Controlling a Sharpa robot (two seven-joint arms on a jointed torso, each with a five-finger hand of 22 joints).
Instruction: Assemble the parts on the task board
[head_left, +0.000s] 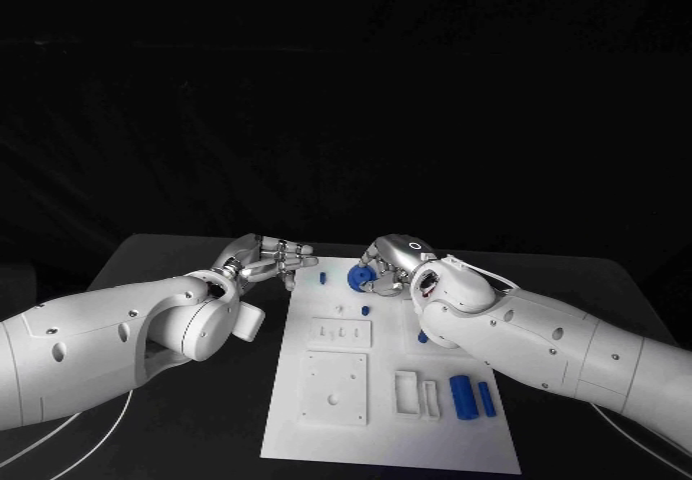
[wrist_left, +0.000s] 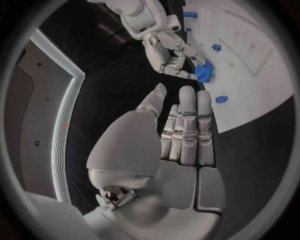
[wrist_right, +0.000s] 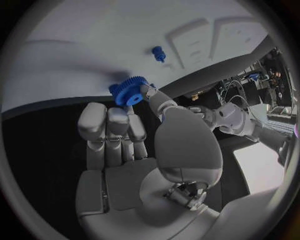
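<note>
A blue gear (wrist_right: 129, 92) sits pinched at the fingertips of the right hand (head_left: 392, 262) over the far end of the white board (head_left: 332, 440), near a small blue peg (wrist_right: 159, 52). The grip looks shallow, so any tilt could drop it. The left hand (wrist_left: 181, 131) hovers empty, fingers straight, just off the board's edge above the table (head_left: 188, 440).
</note>
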